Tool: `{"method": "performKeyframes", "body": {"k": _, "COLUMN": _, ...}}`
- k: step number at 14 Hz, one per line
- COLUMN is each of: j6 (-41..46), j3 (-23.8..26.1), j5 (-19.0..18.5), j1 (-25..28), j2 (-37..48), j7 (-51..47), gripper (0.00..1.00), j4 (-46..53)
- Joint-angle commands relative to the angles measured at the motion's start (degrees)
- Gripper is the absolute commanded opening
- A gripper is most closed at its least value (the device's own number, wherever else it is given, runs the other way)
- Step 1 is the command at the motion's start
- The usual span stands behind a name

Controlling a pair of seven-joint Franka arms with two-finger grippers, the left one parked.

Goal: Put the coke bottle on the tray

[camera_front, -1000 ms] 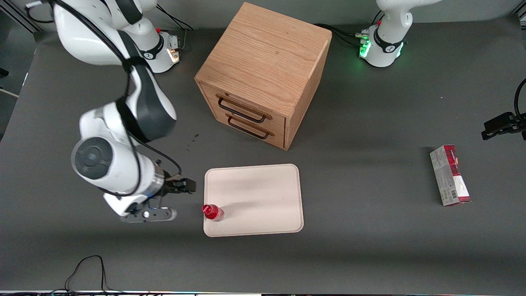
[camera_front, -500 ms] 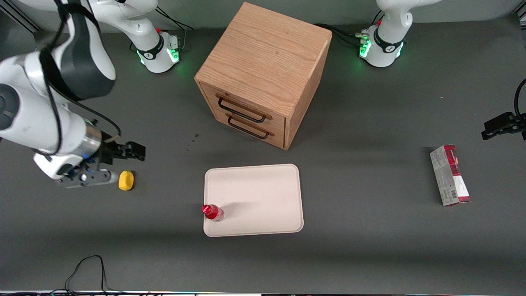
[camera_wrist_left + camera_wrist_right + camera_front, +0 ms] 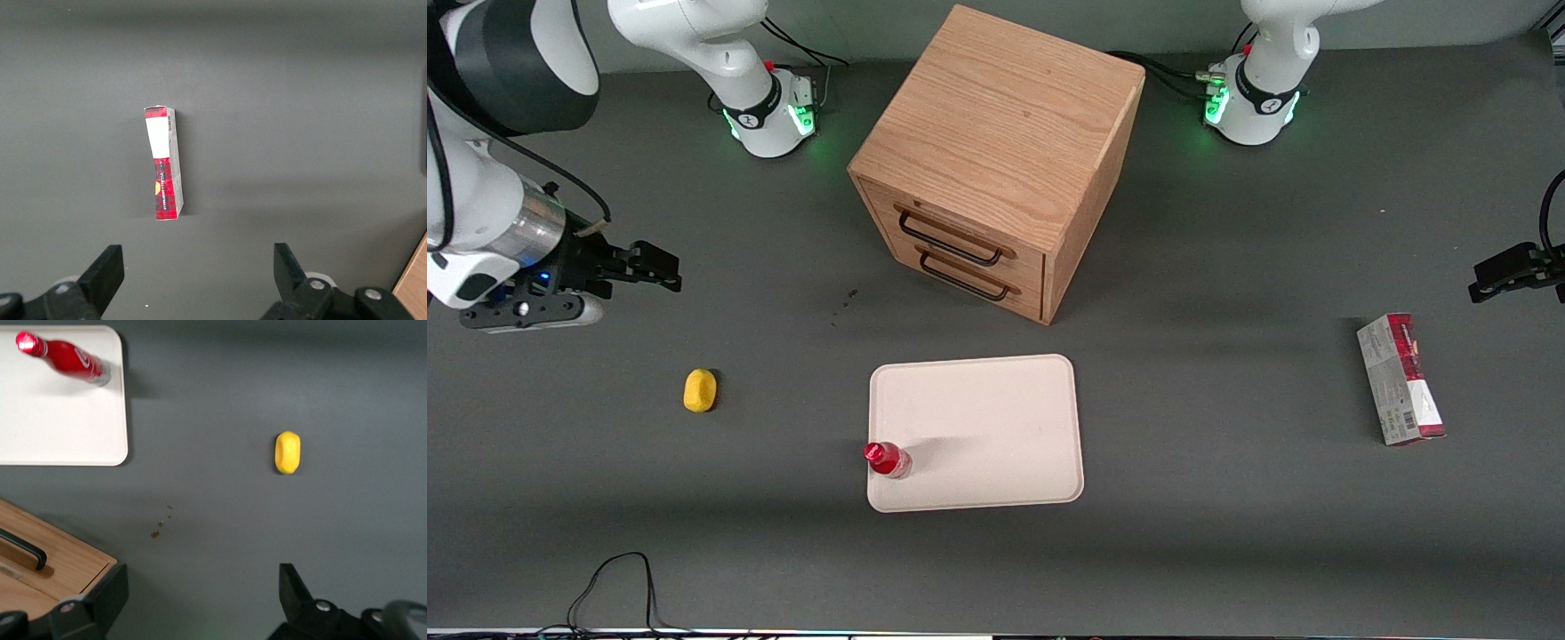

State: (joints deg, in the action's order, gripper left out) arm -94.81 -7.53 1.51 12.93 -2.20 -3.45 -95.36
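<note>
On the tray [image 3: 996, 418] near its edge, coke bottle [image 3: 887, 459] standing upright, my gripper [image 3: 660, 268] hanging well apart (fingers spread, holding nothing), 1 lemon [image 3: 700, 390] lying between.

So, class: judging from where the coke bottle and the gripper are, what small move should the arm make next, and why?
Probably none toward the bottle: the coke bottle already stands upright on the tray, at its edge toward the working arm. The gripper is open, empty and well clear, above the table near the yellow object. Parking away looks sensible.
</note>
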Motion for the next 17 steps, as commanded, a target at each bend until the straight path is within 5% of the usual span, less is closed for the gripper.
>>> {"method": "performKeyframes", "body": {"k": 1, "j6": -0.9, "j3": -1.4, "j5": 0.4, "j1": 0.2, "j2": 0.5, "j7": 1.4, "gripper": 1.00, "j4": 0.2}}
{"method": "performKeyframes", "body": {"k": 11, "j6": 1.7, "j3": -0.7, "j5": 0.5, "j1": 0.3, "j2": 0.2, "j7": 0.5, "gripper": 1.00, "j4": 2.1}}
{"method": "performKeyframes", "body": {"k": 15, "j6": 1.7, "j3": 10.8, "j5": 2.5, "j1": -12.6, "j2": 0.2, "j7": 0.5, "gripper": 1.00, "j4": 3.1}}
{"method": "performKeyframes", "body": {"k": 17, "j6": 1.8, "j3": 11.5, "j5": 2.5, "j1": -13.4, "j2": 0.3, "j7": 0.5, "gripper": 1.00, "j4": 3.1}}
